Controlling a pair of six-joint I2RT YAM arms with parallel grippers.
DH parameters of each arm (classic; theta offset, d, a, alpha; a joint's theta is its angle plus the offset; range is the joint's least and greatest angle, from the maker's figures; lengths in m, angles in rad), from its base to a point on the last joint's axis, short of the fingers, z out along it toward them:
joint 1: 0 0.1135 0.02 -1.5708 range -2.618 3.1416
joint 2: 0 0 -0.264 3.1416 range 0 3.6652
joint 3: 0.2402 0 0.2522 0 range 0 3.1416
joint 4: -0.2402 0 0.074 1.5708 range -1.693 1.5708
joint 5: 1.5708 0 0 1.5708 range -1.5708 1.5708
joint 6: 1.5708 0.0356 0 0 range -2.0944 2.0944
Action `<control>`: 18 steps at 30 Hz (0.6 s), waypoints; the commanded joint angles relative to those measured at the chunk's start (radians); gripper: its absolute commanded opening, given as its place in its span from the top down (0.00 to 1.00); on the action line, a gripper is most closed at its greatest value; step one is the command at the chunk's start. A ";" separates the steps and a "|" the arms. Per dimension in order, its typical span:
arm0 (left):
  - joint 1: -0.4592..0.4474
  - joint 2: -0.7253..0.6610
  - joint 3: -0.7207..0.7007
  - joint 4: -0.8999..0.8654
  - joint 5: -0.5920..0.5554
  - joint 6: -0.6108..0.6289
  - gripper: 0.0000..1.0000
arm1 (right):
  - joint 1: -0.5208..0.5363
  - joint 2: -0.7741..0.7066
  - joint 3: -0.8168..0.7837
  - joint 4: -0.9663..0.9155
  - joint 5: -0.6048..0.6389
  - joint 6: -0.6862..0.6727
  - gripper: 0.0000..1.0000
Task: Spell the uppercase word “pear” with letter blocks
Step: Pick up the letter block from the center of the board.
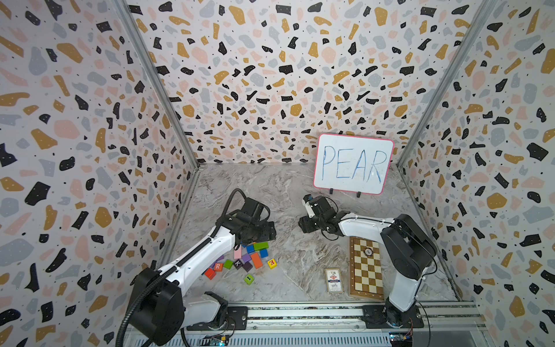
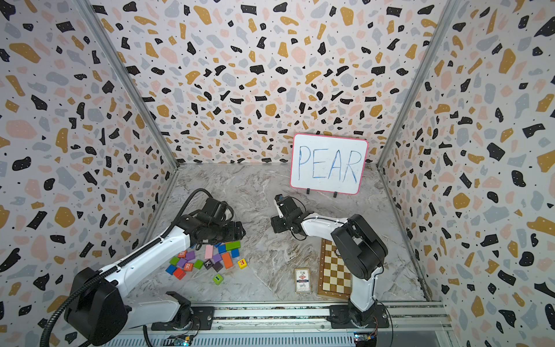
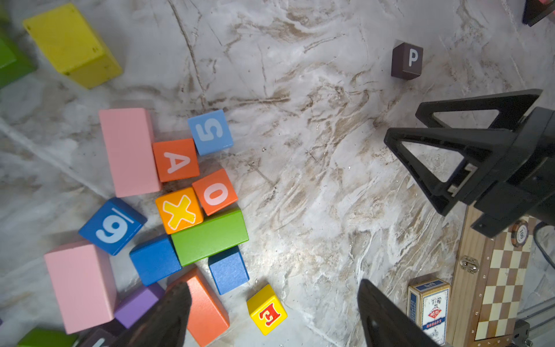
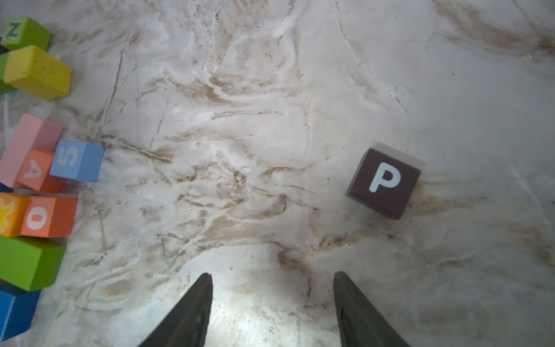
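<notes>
PEAR stands in blue marker on the whiteboard (image 1: 353,163). The cubes read as follows: dark P cube (image 4: 384,181), pale letter; orange A cube (image 3: 176,160); yellow E cube (image 3: 266,309), red letter; orange-red R cube (image 1: 218,266); dark K cube (image 1: 238,263); green I cube (image 1: 249,279); green N cube (image 4: 25,33); light-blue 5 cube (image 3: 210,132); blue 6 cube (image 3: 112,225), underlined; orange X cube (image 3: 179,210); orange-red cube (image 3: 215,192) marked 0 or O. The poker chip (image 3: 521,232) reads 100.

A marble-patterned tabletop (image 1: 285,192) carries a huddle of coloured blocks (image 1: 256,260) at left, the A block (image 3: 175,160) and R block (image 1: 218,266) among them, the E block (image 1: 272,263) just off its edge. The P block (image 4: 384,181) sits alone on bare marble, well apart. A chessboard (image 1: 366,270) and card pack (image 1: 334,280) lie side by side at right, a whiteboard (image 1: 353,163) standing behind.
</notes>
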State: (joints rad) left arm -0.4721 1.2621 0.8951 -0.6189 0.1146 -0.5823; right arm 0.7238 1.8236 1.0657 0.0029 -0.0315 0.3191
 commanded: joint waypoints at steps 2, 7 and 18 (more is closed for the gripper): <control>0.005 -0.021 -0.022 -0.033 -0.019 0.019 0.14 | 0.044 -0.069 -0.029 0.030 0.040 -0.051 0.33; 0.007 -0.041 -0.051 -0.036 -0.027 0.019 0.13 | 0.071 -0.108 -0.074 0.074 0.047 -0.078 0.28; 0.007 -0.076 -0.085 -0.056 -0.031 0.009 0.13 | 0.109 -0.166 -0.130 0.121 0.065 -0.117 0.21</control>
State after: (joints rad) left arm -0.4713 1.2068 0.8230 -0.6552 0.0917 -0.5766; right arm 0.8211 1.7046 0.9485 0.1070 0.0170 0.2226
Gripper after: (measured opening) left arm 0.866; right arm 0.785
